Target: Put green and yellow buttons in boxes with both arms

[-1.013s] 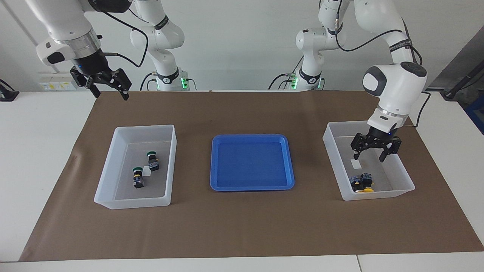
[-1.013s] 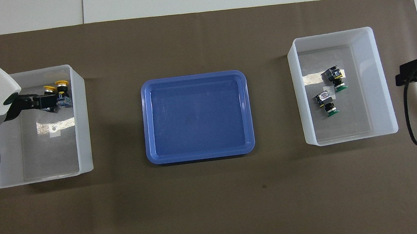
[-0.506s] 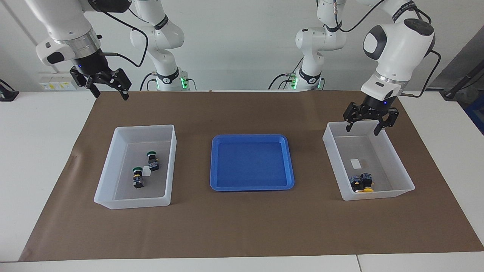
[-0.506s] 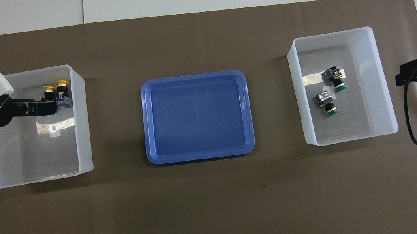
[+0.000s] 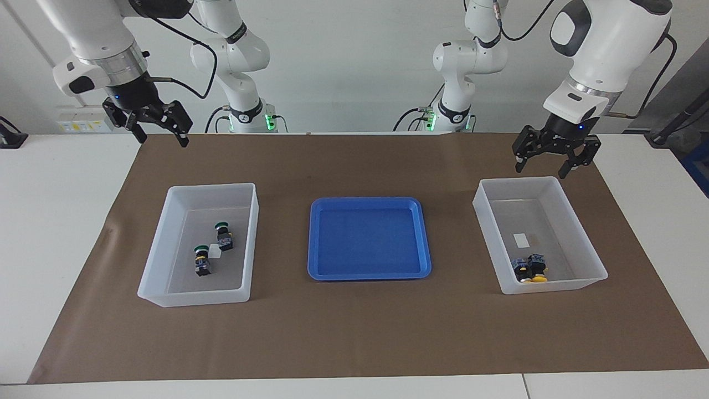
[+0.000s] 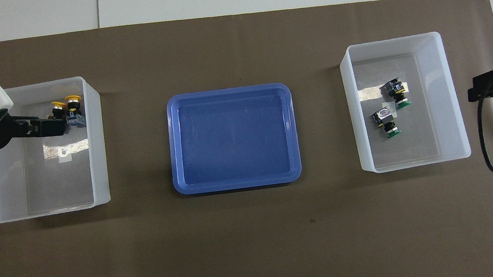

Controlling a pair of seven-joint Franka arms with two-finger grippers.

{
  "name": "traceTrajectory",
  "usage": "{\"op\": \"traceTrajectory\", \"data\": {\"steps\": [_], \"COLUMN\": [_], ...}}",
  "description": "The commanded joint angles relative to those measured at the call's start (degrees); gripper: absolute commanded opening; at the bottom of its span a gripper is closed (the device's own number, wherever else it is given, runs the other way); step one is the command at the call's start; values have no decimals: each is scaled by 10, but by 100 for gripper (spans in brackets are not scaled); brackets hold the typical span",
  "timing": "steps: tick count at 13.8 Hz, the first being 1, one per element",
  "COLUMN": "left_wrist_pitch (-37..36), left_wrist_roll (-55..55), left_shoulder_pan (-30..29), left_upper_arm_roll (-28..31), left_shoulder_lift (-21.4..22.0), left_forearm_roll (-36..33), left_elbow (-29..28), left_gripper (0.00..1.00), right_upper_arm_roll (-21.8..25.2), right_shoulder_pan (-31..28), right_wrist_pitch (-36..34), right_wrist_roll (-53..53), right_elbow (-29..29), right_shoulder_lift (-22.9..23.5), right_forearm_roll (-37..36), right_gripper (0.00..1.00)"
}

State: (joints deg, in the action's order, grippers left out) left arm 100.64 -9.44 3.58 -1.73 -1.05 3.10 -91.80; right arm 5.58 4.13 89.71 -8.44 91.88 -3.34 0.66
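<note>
The two yellow buttons (image 5: 532, 270) are lying together on the floor of the box at the left arm's end (image 5: 576, 219), tucked against the wall farthest from the robots, with their wide caps pointing that same way. The two green buttons (image 5: 213, 249) are lying on their sides in the box at the right arm's end (image 5: 166, 233), a little apart, either side of the small white label on the floor.

What is changing is the left gripper (image 5: 554, 160). A second ago it was lower down, over its box; now it is hanging clear above the box's nearer rim, fingers spread wide and carrying nothing. The yellow buttons are sitting exactly where they were, so this looks like a pull-away after a drop, not a fresh reach.

The right gripper (image 5: 158, 126) is waiting up over the brown mat (image 5: 360, 332) by the robots' edge, fingers also spread and empty, unmoved over that second.

Between the boxes, the blue tray (image 5: 316, 238) is sitting with nothing in it. With all four buttons sorted by colour into the two boxes, I would judge the job as good as done, only the arms' return left.
</note>
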Motion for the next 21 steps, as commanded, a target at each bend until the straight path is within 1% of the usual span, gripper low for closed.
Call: {"op": "traceTrajectory", "data": {"steps": [1, 3, 6, 7, 10, 13, 15, 18, 19, 21], "left_wrist_pitch": [-44, -69, -67, -63, -59, -38, -38, -76, -88, -95], "left_wrist_roll": [14, 50, 56, 56, 56, 55, 56, 56, 56, 57], "left_shoulder_pan": [6, 6, 9, 9, 9, 6, 6, 1, 1, 3], "left_upper_arm_roll": [2, 2, 2, 2, 2, 2, 2, 2, 2, 3], "left_shoulder_lift": [-11, 22, 56, 66, 80, 75, 69, 44, 40, 40], "left_forearm_roll": [-15, -15, -16, -16, -16, -16, -29, -29, -29, -30], "left_elbow": [32, 2, -52, -68, -92, -84, -71, -12, -1, 0], "left_gripper": [100, 100, 100, 100, 100, 100, 100, 100, 100, 100], "right_upper_arm_roll": [-5, -5, -5, -5, -5, -5, -5, -5, -5, -5], "right_shoulder_pan": [-4, -4, -4, -4, -4, -4, -4, -4, -4, -4], "right_wrist_pitch": [-2, -2, -2, -2, -2, -2, -2, -2, -2, -2], "right_wrist_roll": [-7, -7, -7, -7, -7, -7, -7, -7, -7, -7], "right_elbow": [8, 8, 8, 8, 8, 8, 8, 8, 8, 8], "right_shoulder_lift": [-7, -7, -7, -7, -7, -7, -7, -7, -7, -7], "right_forearm_roll": [1, 1, 1, 1, 1, 1, 1, 1, 1, 1], "right_gripper": [100, 100, 100, 100, 100, 100, 100, 100, 100, 100]}}
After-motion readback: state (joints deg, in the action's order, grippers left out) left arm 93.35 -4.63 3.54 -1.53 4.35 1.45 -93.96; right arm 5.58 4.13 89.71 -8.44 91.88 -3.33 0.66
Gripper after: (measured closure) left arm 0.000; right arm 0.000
